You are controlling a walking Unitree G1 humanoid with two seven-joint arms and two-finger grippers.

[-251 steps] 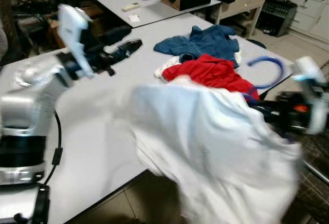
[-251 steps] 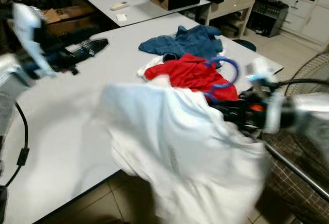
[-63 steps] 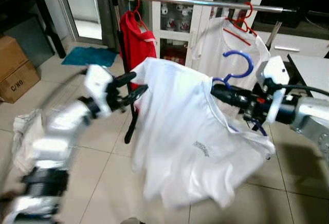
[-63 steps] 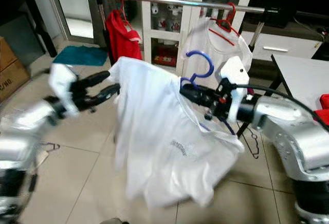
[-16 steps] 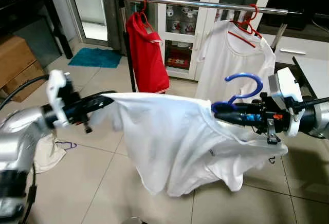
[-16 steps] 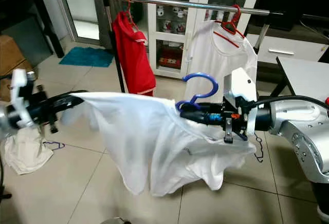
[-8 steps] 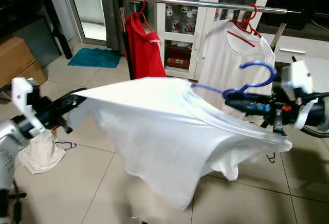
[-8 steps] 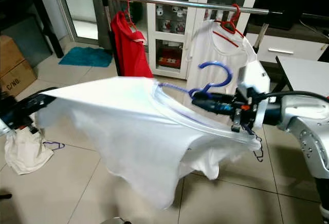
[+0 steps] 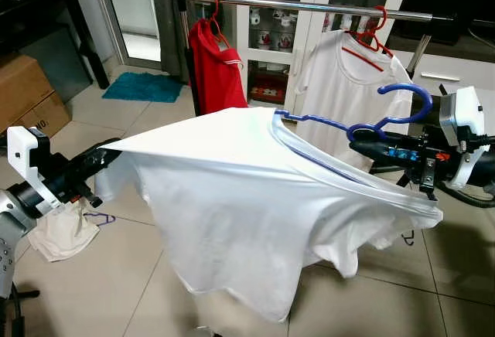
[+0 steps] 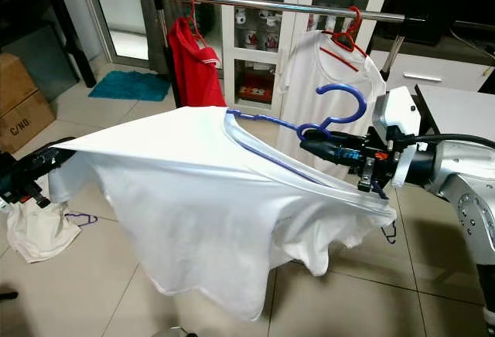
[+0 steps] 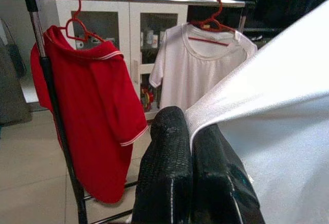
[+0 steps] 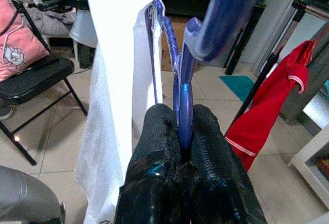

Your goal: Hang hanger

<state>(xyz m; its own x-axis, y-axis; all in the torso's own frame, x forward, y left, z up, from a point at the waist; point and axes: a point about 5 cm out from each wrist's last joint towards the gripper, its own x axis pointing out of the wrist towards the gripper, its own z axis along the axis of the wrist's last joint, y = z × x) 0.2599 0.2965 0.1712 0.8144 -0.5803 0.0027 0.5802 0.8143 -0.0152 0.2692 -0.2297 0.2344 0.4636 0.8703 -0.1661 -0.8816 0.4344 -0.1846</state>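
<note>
A white T-shirt (image 9: 232, 198) is stretched wide between my two arms in front of a clothes rack. A blue hanger (image 9: 387, 117) sits inside its collar, hook up. My right gripper (image 9: 362, 146) is shut on the blue hanger's neck, seen close in the right wrist view (image 12: 181, 131). My left gripper (image 9: 104, 151) is shut on the shirt's sleeve edge at the left, seen close in the left wrist view (image 11: 191, 147). The rack's metal rail (image 9: 309, 5) runs across above and behind the shirt.
On the rail hang a red shirt (image 9: 220, 74) on a red hanger and a white shirt (image 9: 348, 82) on another red hanger. A white cabinet (image 9: 325, 35) stands behind. Cardboard boxes (image 9: 27, 93) are at the left; a crumpled cloth (image 9: 66, 233) lies on the tiled floor.
My right gripper has carried the blue hanger slightly further right, and the shirt has spread wider and flatter between the arms. The left gripper keeps its hold.
</note>
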